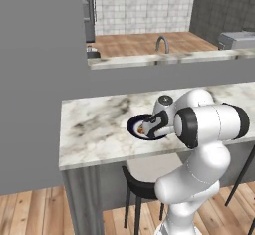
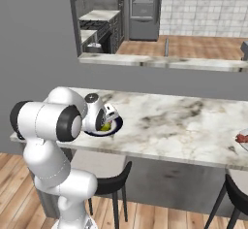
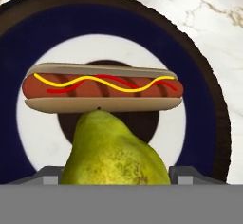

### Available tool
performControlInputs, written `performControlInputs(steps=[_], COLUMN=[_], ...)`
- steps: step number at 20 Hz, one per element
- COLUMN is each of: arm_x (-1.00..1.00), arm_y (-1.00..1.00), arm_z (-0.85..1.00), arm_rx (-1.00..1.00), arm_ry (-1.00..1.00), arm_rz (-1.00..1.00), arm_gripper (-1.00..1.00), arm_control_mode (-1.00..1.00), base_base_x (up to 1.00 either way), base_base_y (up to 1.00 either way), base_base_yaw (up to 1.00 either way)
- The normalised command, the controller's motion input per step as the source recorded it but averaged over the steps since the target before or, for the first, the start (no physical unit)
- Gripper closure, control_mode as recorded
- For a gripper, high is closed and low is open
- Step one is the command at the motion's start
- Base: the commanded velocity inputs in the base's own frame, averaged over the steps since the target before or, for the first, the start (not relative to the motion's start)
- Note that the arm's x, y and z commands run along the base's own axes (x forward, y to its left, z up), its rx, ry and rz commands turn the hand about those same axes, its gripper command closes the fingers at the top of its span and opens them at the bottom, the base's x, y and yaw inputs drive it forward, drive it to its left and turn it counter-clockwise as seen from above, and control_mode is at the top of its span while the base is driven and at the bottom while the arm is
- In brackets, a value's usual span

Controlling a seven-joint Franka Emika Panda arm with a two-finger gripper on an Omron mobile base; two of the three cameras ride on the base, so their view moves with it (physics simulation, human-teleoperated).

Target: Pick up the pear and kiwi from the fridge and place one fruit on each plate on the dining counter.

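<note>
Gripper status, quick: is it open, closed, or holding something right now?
Gripper: closed on the pear, held over the plate beside a hot dog.

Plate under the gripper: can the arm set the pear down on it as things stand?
Probably yes. The gripper holds the pear right over the plate, but a hot dog already lies across the centre, so the pear would land against it or on the white patch beside it.

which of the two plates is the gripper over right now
The navy-rimmed plate with the hot dog, near the counter's left end; the other sits at the far right edge.
</note>
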Motion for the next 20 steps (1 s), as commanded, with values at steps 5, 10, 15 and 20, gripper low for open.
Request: performControlInputs(steps=[5,10,15,20], arm_x=[0.00,0.00,0.00,-0.21], arm_y=[0.00,0.00,0.00,0.00], arm_z=[0.00,0.00,0.02,0.61], arm_rx=[0.00,0.00,0.00,0.01], arm_ry=[0.00,0.00,0.00,0.00], arm_rz=[0.00,0.00,-0.01,-0.02], arm_gripper=[-1.00,-1.00,-1.00,-1.00], arm_control_mode=[-1.00,-1.00,-1.00,-1.00], base_base_x=[0.00,0.00,0.00,0.00], base_base_y=[0.00,0.00,0.00,0.00], base_base_yaw=[0.00,0.00,0.00,0.00])
